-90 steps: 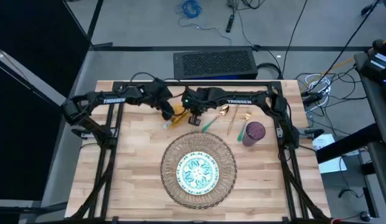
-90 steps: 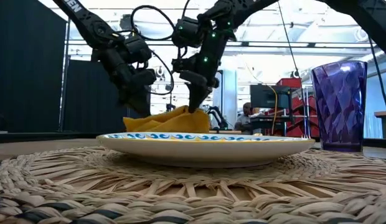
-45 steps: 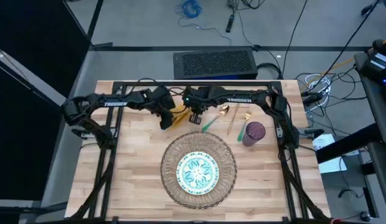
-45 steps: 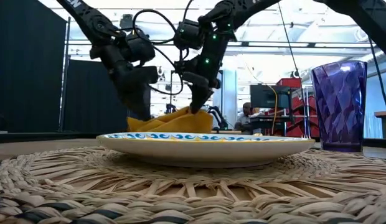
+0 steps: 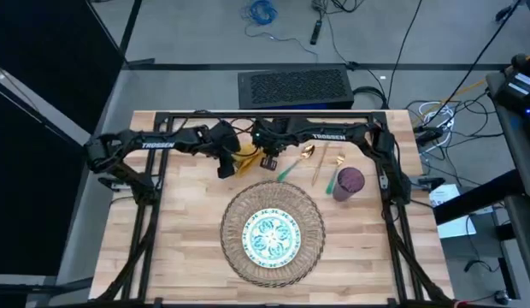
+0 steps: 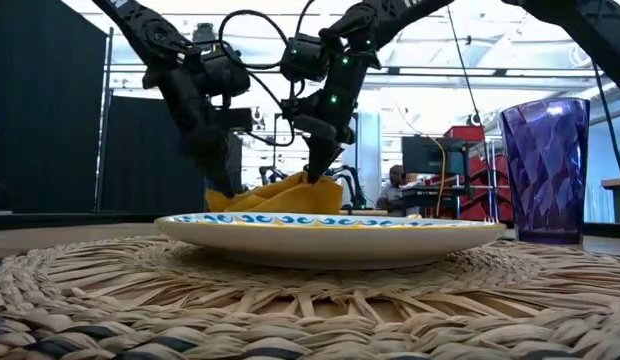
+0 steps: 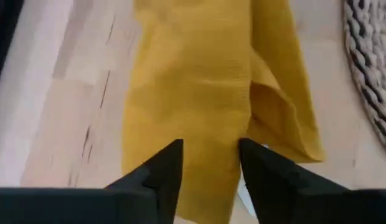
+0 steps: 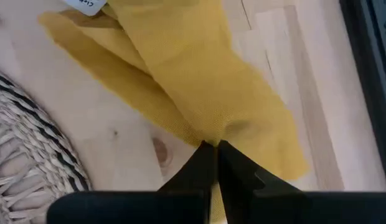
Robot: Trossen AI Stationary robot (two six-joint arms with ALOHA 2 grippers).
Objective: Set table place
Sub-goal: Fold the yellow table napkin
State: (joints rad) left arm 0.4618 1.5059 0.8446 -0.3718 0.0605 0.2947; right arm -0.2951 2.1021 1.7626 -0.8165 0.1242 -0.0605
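Here both pincers met at the mustard napkin, which lay on the bench just beyond the far rim of the woven mat, slightly toward the left arm's side of it. The napkin's long axis ran obliquely, one end pointing toward the mat, the other away from it. The right pincer was clenched on a pinch of the cloth at one end, its two tips pressed together with the fabric gathered between them; in the low view the napkin rose to a peak under that grip. The left pincer stood released, its fingers parted and over the napkin near the other end, only part of the cloth's width lying between them and not yet gripped. Relative to the mat, the left pincer sat on the napkin's left-arm side and the right pincer on its right-arm side, so the cloth spanned the gap between them. The patterned plate rested centred on the mat. Beyond the mat's far rim on the right arm's side lay the gold cutlery, and the purple cup stood just beside the mat's edge. The coming move probably turned on the left pincer closing on its end, so that the napkin could be carried stretched between both arms.
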